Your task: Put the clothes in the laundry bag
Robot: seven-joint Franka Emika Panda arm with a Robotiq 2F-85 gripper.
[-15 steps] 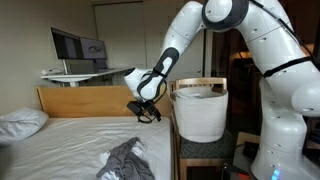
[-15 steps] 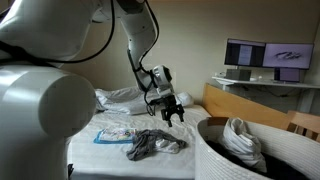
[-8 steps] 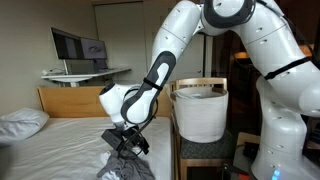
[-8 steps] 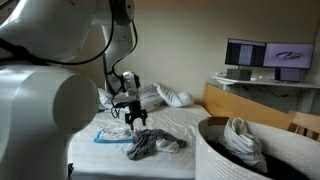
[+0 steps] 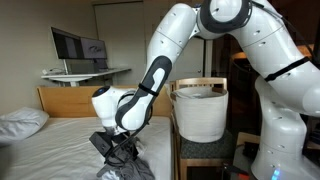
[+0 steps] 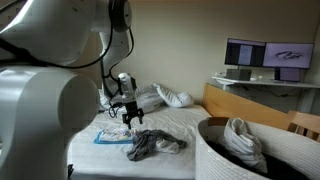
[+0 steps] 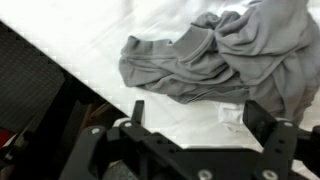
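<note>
A crumpled grey garment lies on the white bed, seen in both exterior views (image 5: 128,165) (image 6: 152,145) and filling the upper part of the wrist view (image 7: 215,55). My gripper (image 5: 120,148) (image 6: 131,117) (image 7: 197,120) hangs open and empty well above the sheet next to the garment's edge, jaws spread wide. The white laundry bag (image 5: 198,112) stands beside the bed on a wooden chair; in an exterior view it is the white-rimmed basket (image 6: 250,150) with a white garment (image 6: 240,135) inside.
A patterned flat cloth (image 6: 113,134) lies on the bed near the gripper. Pillows (image 5: 20,122) (image 6: 172,96) sit at the bed's head by the wooden headboard (image 5: 75,98). A desk with monitors (image 6: 262,56) stands behind. The robot's body (image 5: 285,120) is beside the bag.
My gripper has swung from near the laundry bag down across the bed to the grey garment and now sits lower, well above the sheet, still open.
</note>
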